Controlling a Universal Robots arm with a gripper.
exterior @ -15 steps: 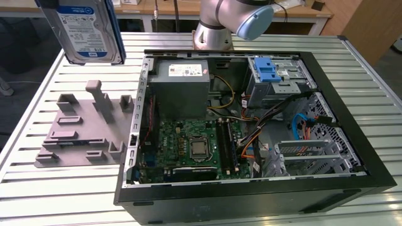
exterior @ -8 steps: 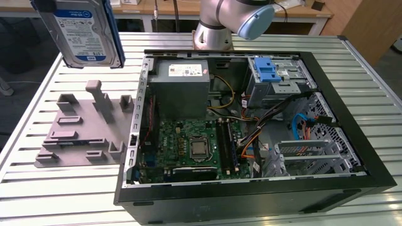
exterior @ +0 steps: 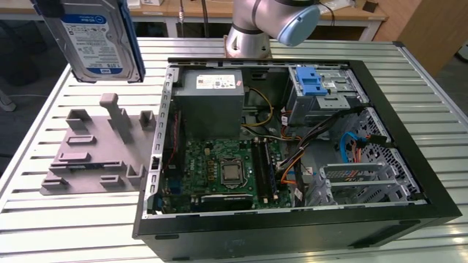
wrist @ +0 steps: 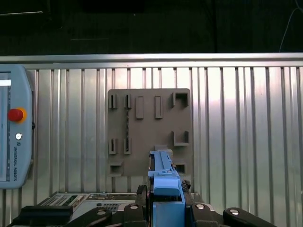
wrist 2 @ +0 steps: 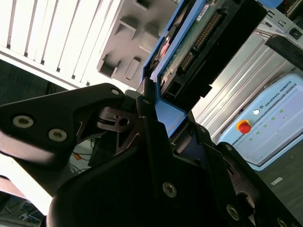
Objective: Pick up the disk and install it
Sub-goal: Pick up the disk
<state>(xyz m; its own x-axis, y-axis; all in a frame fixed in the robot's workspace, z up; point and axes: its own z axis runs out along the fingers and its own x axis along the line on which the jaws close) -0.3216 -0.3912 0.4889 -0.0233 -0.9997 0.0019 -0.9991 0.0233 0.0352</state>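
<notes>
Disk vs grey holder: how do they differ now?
The disk is up in the air, upright; the grey holder lies flat on the table. The disk has a blue bracket and a white-and-blue label; the grey holder is plain grey with upright posts. Both are outside the computer case.

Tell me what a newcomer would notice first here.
The disk hangs high at the exterior view's left, above the grey holder, clamped by its blue bracket in the end effector. Next comes the open computer case in the middle of the slatted table, its boards and cables bared.
</notes>
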